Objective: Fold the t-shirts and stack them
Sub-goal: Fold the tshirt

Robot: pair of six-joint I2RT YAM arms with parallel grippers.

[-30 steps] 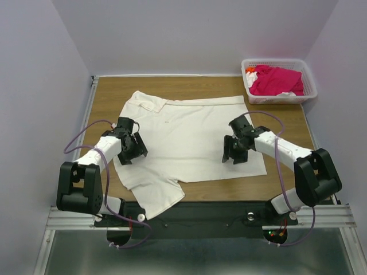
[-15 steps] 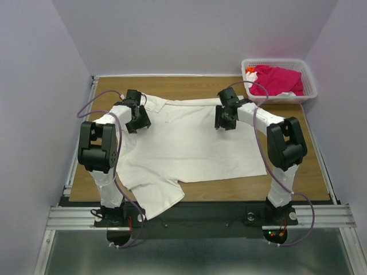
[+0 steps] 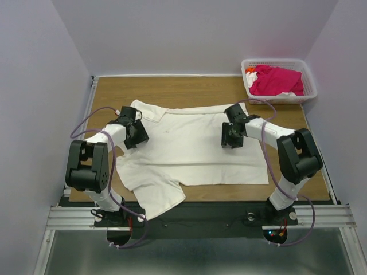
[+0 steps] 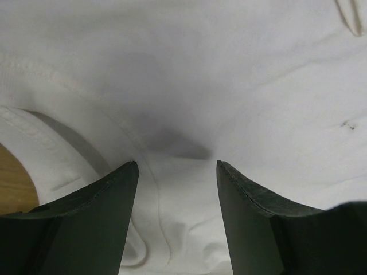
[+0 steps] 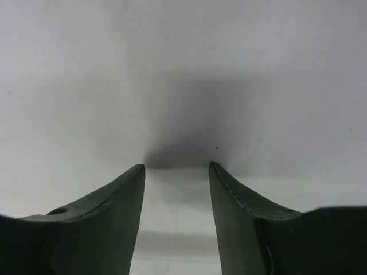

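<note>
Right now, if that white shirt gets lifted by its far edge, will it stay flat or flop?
Likely floppy: the white shirt lies limp and wrinkled, its near sleeve spilling past the wooden table edge. Probably light and thin, so it should sag between two lifted points.

From above, the wrists cover the tips of the left claw (image 3: 134, 136) and right claw (image 3: 230, 139). In the basket (image 3: 278, 99), upper right, an orange scrap (image 3: 250, 70) is too small to tell.
</note>
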